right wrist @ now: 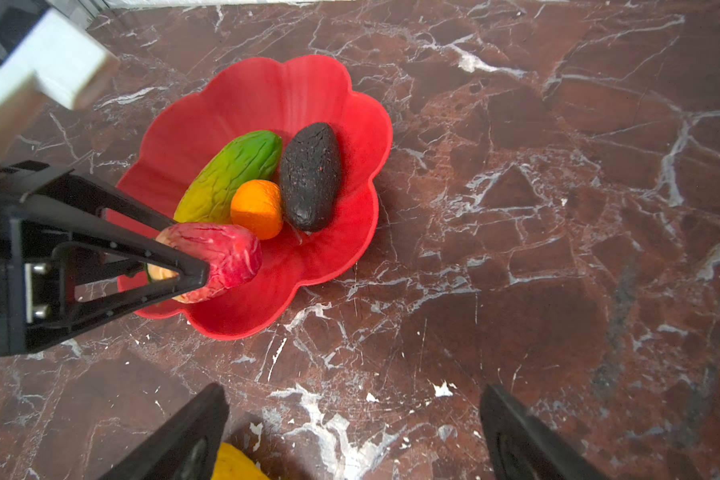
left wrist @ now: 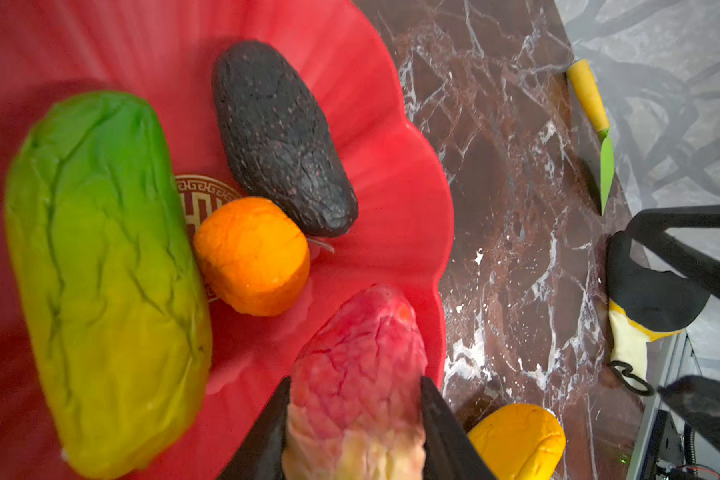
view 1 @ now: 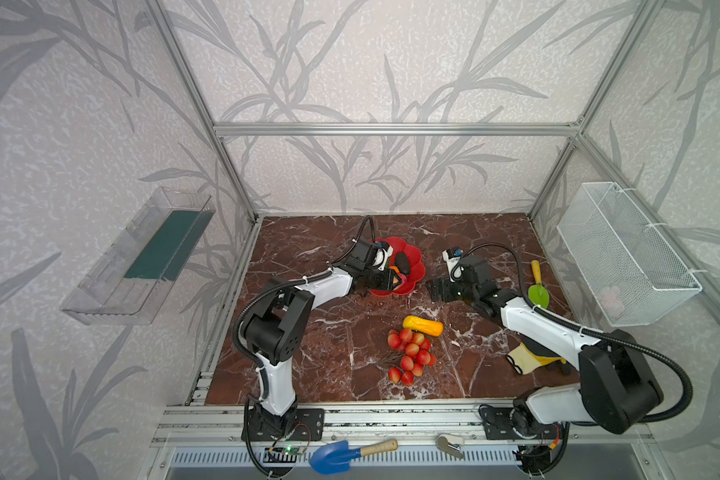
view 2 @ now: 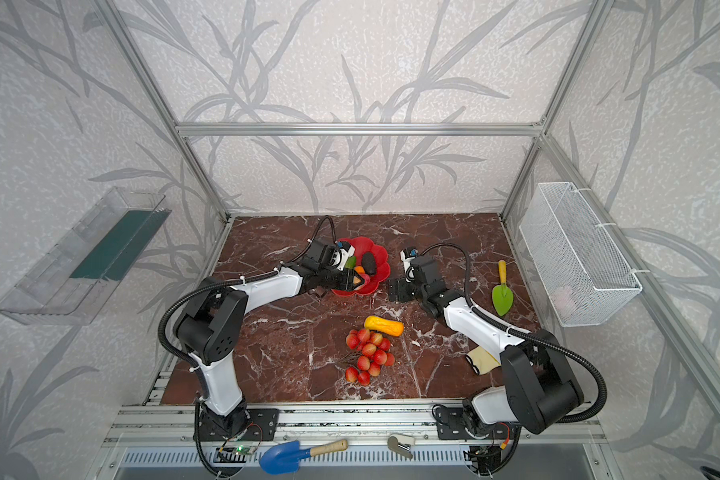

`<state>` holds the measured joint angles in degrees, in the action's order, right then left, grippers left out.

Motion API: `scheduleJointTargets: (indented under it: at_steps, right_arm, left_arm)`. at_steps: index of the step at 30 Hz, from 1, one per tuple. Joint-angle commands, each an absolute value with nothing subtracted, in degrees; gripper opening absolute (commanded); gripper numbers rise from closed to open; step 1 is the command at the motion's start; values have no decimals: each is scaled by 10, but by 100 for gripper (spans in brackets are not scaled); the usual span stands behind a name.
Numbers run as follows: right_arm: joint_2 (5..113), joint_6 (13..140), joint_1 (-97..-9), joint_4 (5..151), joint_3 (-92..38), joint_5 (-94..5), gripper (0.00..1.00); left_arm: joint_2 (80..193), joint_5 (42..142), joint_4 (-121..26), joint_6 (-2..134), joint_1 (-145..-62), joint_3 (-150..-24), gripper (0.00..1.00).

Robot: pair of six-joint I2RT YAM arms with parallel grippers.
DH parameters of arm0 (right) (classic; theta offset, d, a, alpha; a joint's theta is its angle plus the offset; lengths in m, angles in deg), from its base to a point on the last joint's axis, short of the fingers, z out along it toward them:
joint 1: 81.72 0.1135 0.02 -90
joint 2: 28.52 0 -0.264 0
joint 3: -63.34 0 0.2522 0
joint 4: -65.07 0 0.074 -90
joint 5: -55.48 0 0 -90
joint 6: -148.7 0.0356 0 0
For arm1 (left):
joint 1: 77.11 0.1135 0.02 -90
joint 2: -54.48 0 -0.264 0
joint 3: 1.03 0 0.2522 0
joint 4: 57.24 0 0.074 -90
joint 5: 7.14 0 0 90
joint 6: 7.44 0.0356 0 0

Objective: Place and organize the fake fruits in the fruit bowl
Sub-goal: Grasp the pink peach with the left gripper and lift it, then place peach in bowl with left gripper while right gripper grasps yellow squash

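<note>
- Red-brown marble tabletop (view 1: 329, 374), leaf-papered walls around. In both top views the fruit bowl (view 1: 415, 254) sits toward the back. The left gripper (view 1: 396, 281) is over its near rim, and the right gripper (view 1: 431, 290) is just beside it.
- Nearer the front, the yellow-orange oblong (view 1: 422, 325) lies just beside the bunch of red berries (view 1: 410, 353).
- Left wrist view: the jaws clamp the red-cream strawberry (left wrist: 358, 365) over the bowl. The green-yellow oblong (left wrist: 105, 282), small orange ball (left wrist: 252, 255) and dark avocado (left wrist: 281, 137) lie inside.
- Right wrist view: that arm's fingers stand wide apart over bare marble.

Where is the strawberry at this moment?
In the left wrist view, the strawberry is held by the left pincer over the edge of the fruit bowl, beside the small orange ball.
</note>
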<state>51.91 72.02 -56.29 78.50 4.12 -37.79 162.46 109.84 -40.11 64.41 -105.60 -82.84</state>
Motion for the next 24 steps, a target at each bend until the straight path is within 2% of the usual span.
scheduleJointTargets:
  at_steps: [1,3,6,17,24]
  right_arm:
    - [510,713,-566,795,49,-388,95]
    - [512,712,-566,796,48,-395,95]
    - [512,711,-566,802,51,-408,94]
    - [497,683,-556,860,63,-469,90]
    - [510,675,-506,880,72,-472,85]
  left_arm:
    - [1624,1087,-378,667,-1058,-847,52]
    - [1619,1081,-375,667,-1058,-848,60]
    - [1602,1073,-382,664,-1058,-852,64]
    - [1465,1006,-462,637,-1058,-830,66]
    - [1342,895,-562,625,-1054,-708,71]
